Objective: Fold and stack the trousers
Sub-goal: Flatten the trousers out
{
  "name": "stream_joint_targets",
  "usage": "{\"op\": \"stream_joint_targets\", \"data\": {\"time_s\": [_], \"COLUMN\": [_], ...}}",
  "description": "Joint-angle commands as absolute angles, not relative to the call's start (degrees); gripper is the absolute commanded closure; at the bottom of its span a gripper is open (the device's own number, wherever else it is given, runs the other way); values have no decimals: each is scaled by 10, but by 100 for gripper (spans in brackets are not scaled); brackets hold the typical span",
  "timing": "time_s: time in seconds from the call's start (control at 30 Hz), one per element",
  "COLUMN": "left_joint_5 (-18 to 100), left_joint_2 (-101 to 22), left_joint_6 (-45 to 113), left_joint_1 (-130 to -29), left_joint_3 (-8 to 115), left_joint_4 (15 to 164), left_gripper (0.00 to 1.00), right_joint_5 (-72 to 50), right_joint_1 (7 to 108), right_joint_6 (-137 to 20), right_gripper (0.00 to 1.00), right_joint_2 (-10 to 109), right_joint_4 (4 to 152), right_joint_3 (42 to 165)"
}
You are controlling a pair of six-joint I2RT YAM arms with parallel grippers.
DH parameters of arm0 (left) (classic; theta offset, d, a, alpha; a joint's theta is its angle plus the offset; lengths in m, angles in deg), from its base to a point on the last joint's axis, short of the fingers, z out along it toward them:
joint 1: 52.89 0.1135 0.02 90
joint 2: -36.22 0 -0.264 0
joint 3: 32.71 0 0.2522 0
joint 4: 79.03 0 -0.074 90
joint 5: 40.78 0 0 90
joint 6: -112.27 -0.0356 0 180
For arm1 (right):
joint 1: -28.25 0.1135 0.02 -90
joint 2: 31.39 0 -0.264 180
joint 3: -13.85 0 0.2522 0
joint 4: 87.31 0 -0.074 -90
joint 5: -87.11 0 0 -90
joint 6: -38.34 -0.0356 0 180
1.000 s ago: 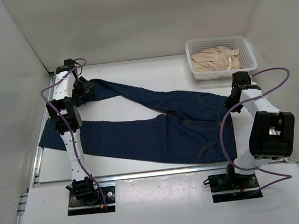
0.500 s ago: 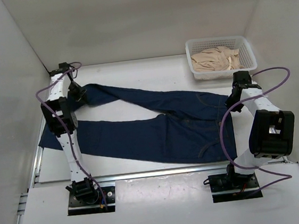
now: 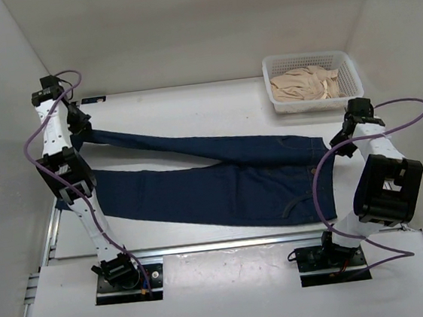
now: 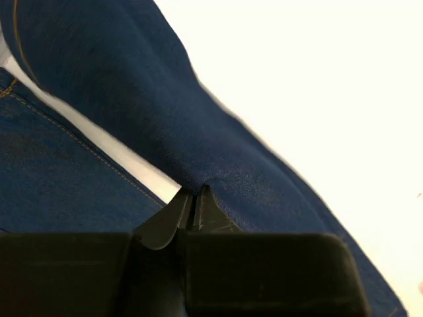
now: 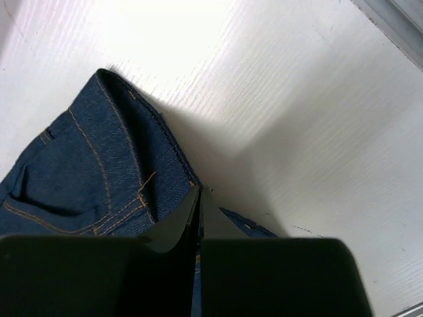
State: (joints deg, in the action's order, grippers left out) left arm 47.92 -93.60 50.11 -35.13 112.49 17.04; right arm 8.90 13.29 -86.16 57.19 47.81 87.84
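Note:
The dark navy trousers (image 3: 221, 180) lie stretched across the white table, legs to the left and waistband to the right. My left gripper (image 3: 79, 125) is at the far left, shut on the end of the far leg, which hangs taut from it. Its wrist view shows the closed tips (image 4: 193, 193) pinching blue denim (image 4: 132, 99). At the right, my right gripper (image 3: 339, 145) is shut on the waistband corner. In its wrist view the tips (image 5: 200, 190) clamp the seam with tan stitching (image 5: 86, 172).
A white mesh basket (image 3: 307, 56) holding a beige cloth (image 3: 306, 84) stands at the back right. White walls close in the table on the left, right and back. A metal rail (image 3: 205, 246) runs along the near edge.
The left gripper has shut on the far leg and carried it up and to the far left. The right gripper moved slightly right, and the trousers have pulled straighter.

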Motion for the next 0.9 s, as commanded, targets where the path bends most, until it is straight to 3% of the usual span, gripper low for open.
{"op": "stream_joint_targets", "data": {"time_s": [0.0, 0.03, 0.07, 0.1, 0.13, 0.17, 0.2, 0.23, 0.33, 0.37, 0.4, 0.43, 0.5, 0.53, 0.57, 0.77, 0.87], "left_joint_5": [483, 482, 482, 476, 470, 461, 461, 461, 465, 471, 471, 471, 477, 477, 477, 477, 472], "left_joint_2": [-926, -931, -932, -932, -932, -925, -919, -912, -875, -860, -854, -854, -848, -848, -855, -874, -853], "left_joint_6": [477, 471, 471, 471, 463, 457, 457, 449, 443, 443, 436, 436, 431, 431, 431, 443, 443], "left_joint_1": [-349, -349, -349, -349, -349, -349, -349, -349, -375, -393, -403, -414, -448, -458, -477, -522, -541], "left_joint_3": [1144, 1130, 1123, 1115, 1107, 1091, 1084, 1079, 1072, 1072, 1072, 1072, 1066, 1059, 1046, 987, 951], "left_joint_4": [168, 168, 168, 168, 168, 163, 163, 163, 163, 163, 163, 168, 168, 168, 168, 180, 180], "left_gripper": [90, 90, 83, 69, 51, 19, 7, 0, 0, 0, 11, 23, 57, 81, 90, 90, 84], "right_joint_5": [98, 98, 98, 92, 91, 78, 70, 70, 63, 63, 63, 45, 30, 22, -5, -61, -40], "right_joint_1": [123, 123, 123, 123, 123, 123, 123, 123, 138, 144, 150, 162, 181, 187, 187, 192, 192], "right_joint_6": [-854, -854, -848, -848, -843, -836, -836, -829, -822, -822, -822, -817, -811, -811, -804, -790, -807], "right_gripper": [100, 100, 96, 88, 67, 60, 52, 36, 21, 21, 25, 41, 73, 86, 98, 100, 100], "right_joint_2": [569, 569, 569, 574, 574, 574, 569, 560, 529, 516, 516, 516, 529, 539, 563, 711, 756], "right_joint_4": [487, 487, 487, 482, 482, 482, 482, 475, 469, 464, 464, 464, 464, 469, 469, 475, 475], "right_joint_3": [902, 902, 902, 902, 902, 902, 907, 907, 920, 920, 926, 927, 941, 947, 957, 1006, 1022]}}
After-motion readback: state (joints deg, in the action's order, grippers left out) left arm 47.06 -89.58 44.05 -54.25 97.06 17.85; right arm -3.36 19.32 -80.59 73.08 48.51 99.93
